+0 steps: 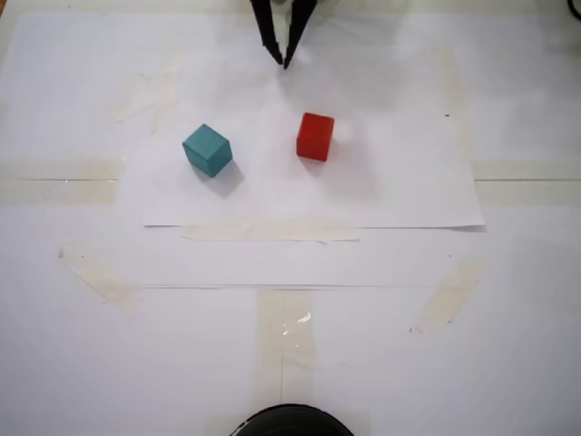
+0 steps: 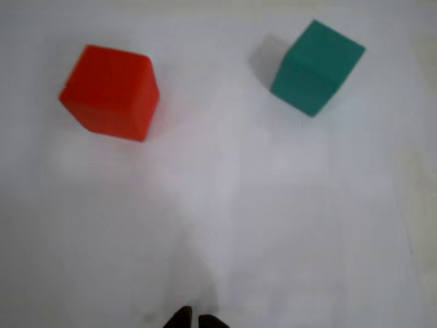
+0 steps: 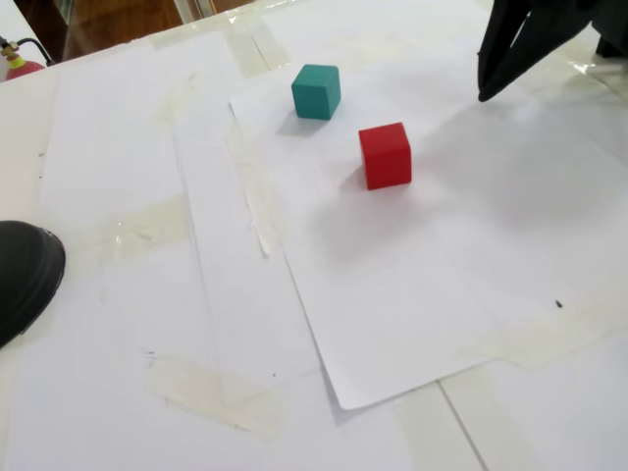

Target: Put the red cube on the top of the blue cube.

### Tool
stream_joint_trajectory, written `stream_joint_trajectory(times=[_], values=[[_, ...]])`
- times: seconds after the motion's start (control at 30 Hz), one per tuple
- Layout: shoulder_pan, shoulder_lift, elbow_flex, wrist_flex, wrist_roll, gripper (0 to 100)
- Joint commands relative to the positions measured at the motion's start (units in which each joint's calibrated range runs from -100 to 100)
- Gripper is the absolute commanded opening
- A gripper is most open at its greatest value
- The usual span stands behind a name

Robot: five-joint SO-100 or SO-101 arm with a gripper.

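My gripper (image 1: pixel 282 62) sits top centre of a fixed view, fingertips nearly together, holding nothing, touching neither cube. Red cube (image 1: pixel 315 136) rests on the paper sheet (image 1: pixel 399 195) just below-right of it; blue cube (image 1: pixel 208 150) mid-left, well apart.

Makeshift robot test bench, table (image 1: pixel 508 318) covered in taped-down white paper sheets (image 3: pixel 412 285), tape strips (image 1: pixel 272 233)

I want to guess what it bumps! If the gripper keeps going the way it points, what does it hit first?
Probably just the white paper. In the wrist view the gripper aims between the red cube and the blue cube, so it likely misses both, though depth is hard to judge.
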Motion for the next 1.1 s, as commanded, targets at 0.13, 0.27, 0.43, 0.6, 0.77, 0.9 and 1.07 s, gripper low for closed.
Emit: stream_joint_trajectory(times=[0.13,0.27,0.43,0.6,0.77,0.9,1.07], values=[[5.44,-0.55,0.81,0.40,3.03,5],[3.62,-0.55,0.81,-1.64,2.88,5],[-0.47,-0.55,-4.82,-5.14,3.91,5],[-3.04,0.31,-16.89,-1.88,4.05,5],[-3.50,0.74,-26.42,3.91,4.30,5],[-4.25,-0.46,-29.33,4.48,2.10,3],[-4.63,0.83,-32.96,0.56,-0.24,0]])
